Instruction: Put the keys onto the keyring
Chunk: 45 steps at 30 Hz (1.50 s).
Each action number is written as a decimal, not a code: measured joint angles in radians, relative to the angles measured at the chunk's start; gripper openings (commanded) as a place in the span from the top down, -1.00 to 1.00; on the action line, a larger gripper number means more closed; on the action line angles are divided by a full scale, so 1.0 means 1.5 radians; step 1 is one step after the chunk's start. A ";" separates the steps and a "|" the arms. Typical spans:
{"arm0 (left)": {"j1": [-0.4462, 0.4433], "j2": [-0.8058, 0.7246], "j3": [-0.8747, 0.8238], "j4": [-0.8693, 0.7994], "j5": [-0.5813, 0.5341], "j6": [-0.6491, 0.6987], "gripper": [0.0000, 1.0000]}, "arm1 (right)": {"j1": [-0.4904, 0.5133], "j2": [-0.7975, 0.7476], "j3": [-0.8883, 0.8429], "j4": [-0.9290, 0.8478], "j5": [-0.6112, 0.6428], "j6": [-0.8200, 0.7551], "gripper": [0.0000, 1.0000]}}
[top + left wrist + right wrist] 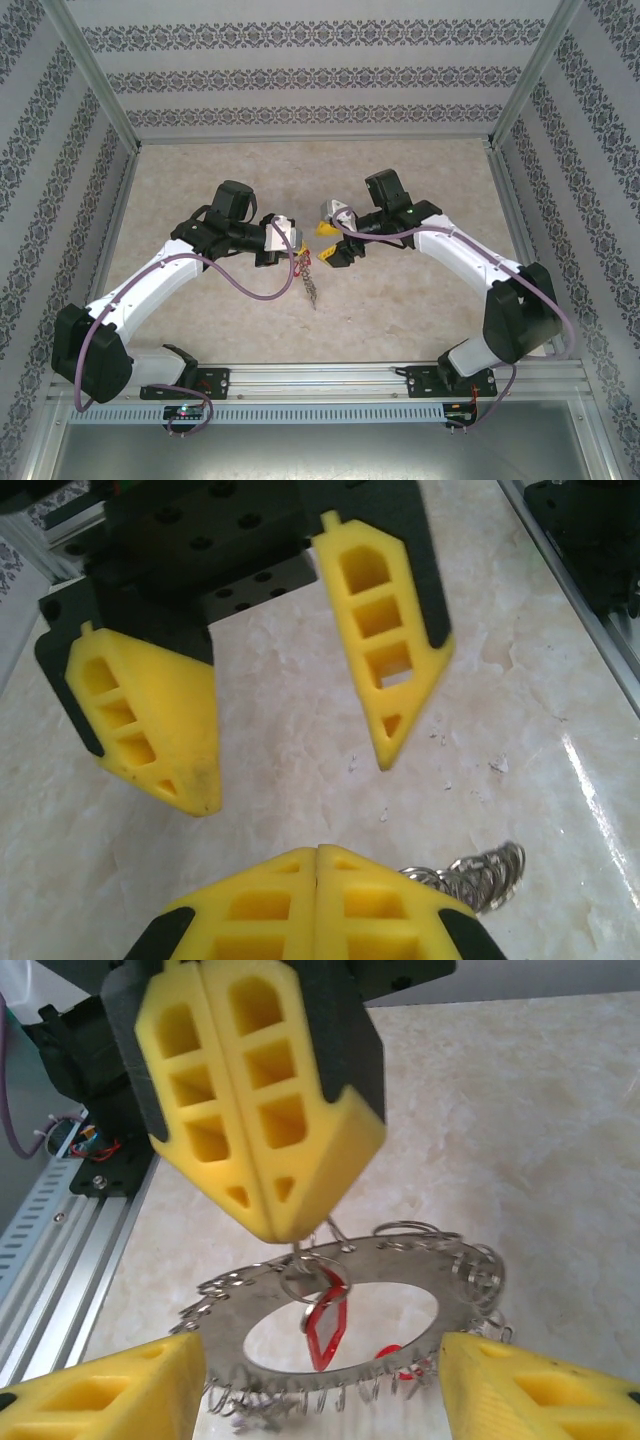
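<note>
Fingers of our left gripper (268, 1228) pinch the keyring (400, 1260), which hangs under them. Our right gripper (320, 1370) is open, close by.

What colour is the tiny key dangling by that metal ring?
Bright red. The key, in front of the keyring, shows best in the right wrist view.
</note>
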 measured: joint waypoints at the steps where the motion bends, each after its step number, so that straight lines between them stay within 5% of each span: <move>1: 0.000 0.000 0.000 0.002 0.000 -0.006 1.00 | 0.010 -0.011 -0.013 0.017 0.018 0.021 -0.27; 8: 0.000 0.000 0.000 0.007 0.030 -0.014 1.00 | 0.003 -0.036 -0.059 0.070 0.068 0.050 -0.29; 18: -0.001 -0.001 0.002 -0.006 0.073 0.003 1.00 | -0.022 0.026 0.077 -0.049 0.042 -0.197 -0.34; 26: -0.005 -0.002 0.012 -0.022 0.088 0.013 1.00 | 0.019 0.097 0.152 -0.176 0.041 -0.375 -0.31; 34: -0.005 -0.006 0.020 -0.038 0.099 0.023 1.00 | 0.038 0.152 0.204 -0.272 0.071 -0.455 0.35; 39: -0.005 -0.012 0.020 -0.053 0.101 0.025 1.00 | 0.038 0.153 0.206 -0.300 0.083 -0.472 0.96; 42: -0.005 -0.017 0.020 -0.054 0.100 0.025 1.00 | 0.038 0.153 0.205 -0.312 0.090 -0.470 1.00; 45: -0.005 -0.025 0.020 -0.053 0.087 0.020 0.56 | 0.039 0.142 0.190 -0.293 0.091 -0.458 1.00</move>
